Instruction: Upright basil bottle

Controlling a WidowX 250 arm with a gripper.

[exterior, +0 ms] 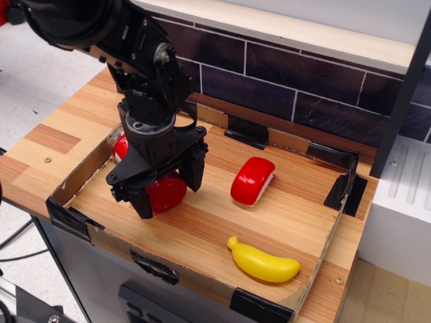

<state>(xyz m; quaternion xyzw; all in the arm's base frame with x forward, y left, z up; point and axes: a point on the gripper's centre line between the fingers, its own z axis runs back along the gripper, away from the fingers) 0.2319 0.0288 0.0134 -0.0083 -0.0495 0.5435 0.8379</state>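
We are at the grasp: our pincer (168,192) straddles the basil bottle (163,191), lying left of the red block (252,180). The jaws stand wide, holding nothing; next we should close on it and tip it upright

Robot arm: black, entering from upper left, wrist angled steeply downward. Gripper (168,190): fingers (143,202) spread apart, tips pointing down, close above the tabletop.
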